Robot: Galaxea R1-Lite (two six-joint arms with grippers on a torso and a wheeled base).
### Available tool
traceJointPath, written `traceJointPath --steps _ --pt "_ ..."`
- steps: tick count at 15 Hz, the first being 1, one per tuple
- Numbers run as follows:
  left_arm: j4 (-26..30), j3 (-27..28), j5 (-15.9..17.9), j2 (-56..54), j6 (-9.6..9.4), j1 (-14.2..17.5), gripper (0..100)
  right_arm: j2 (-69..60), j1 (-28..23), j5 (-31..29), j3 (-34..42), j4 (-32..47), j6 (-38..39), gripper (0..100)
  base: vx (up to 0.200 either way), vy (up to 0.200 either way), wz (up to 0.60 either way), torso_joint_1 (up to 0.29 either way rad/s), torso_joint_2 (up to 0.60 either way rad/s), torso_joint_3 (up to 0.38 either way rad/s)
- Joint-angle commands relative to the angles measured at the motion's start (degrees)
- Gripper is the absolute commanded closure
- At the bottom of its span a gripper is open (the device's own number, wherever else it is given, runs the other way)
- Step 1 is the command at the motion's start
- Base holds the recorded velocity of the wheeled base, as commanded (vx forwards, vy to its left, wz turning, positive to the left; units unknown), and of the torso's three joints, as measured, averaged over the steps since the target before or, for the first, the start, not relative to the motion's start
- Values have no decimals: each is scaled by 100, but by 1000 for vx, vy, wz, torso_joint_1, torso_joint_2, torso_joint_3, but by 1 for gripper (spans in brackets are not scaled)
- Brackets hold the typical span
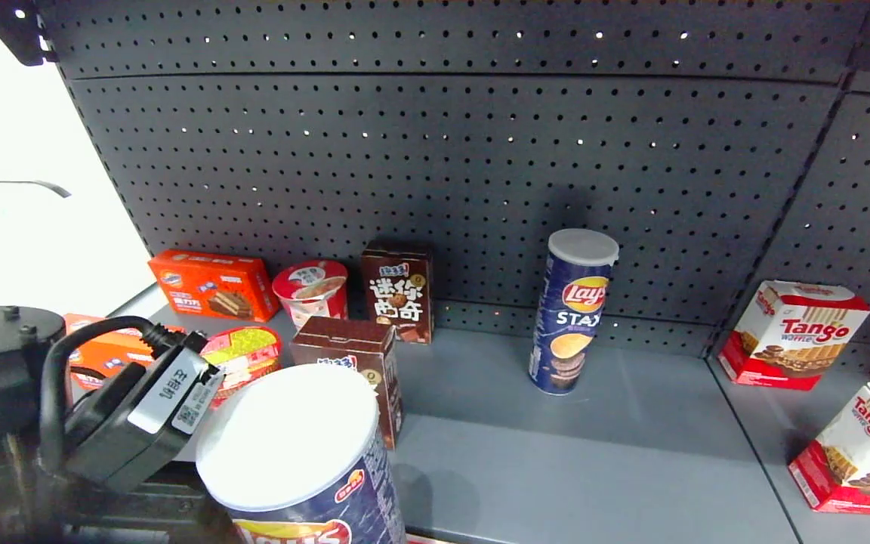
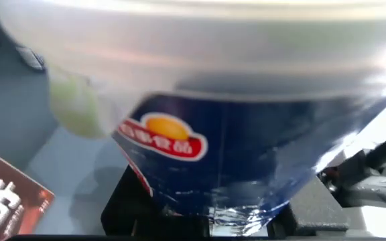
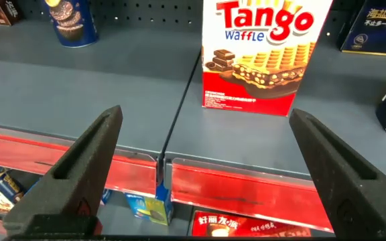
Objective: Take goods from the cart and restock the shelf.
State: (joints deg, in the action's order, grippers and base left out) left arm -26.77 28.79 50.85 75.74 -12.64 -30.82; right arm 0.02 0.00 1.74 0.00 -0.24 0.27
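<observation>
Dark pegboard (image 1: 435,151) backs the grey shelf (image 1: 556,468). At the shelf's 7 o'clock corner the left gripper (image 2: 213,204) is clamped on a blue chips can (image 1: 299,453). A brown box (image 1: 356,363) crowds it at 12 o'clock and a noodle cup (image 1: 242,359) at 10. A second can (image 1: 571,313) stands well apart at 2. The right gripper (image 3: 205,117) hangs spread before a waffle box (image 3: 256,57).

2 chip cans (image 1: 572,310), 2 waffle boxes (image 1: 794,336), 2 cups (image 1: 311,291)

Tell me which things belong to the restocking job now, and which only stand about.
Job: blue cardboard crisp tube with white lid, held by left gripper; grey metal shelf.
Standing about: second blue crisp tube; red-and-white waffle box; brown carton; orange box; red cup.
</observation>
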Motion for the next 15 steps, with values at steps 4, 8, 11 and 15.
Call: traceJointPath --steps 4,8,11,15 --pt "5 188 -5 187 -1 -38 100 -2 0 1 0 -2 0 0 0 0 -150 2 1 1" --pt "5 170 -5 204 -1 -30 100 -2 0 1 0 -2 0 0 0 0 -150 1 1 1" --pt "5 153 -5 222 -1 -12 100 -2 0 1 0 -2 0 0 0 0 -400 -2 3 2" --pt "5 135 -5 222 7 6 100 -2 0 1 0 -2 0 0 0 0 -450 2 -1 5"
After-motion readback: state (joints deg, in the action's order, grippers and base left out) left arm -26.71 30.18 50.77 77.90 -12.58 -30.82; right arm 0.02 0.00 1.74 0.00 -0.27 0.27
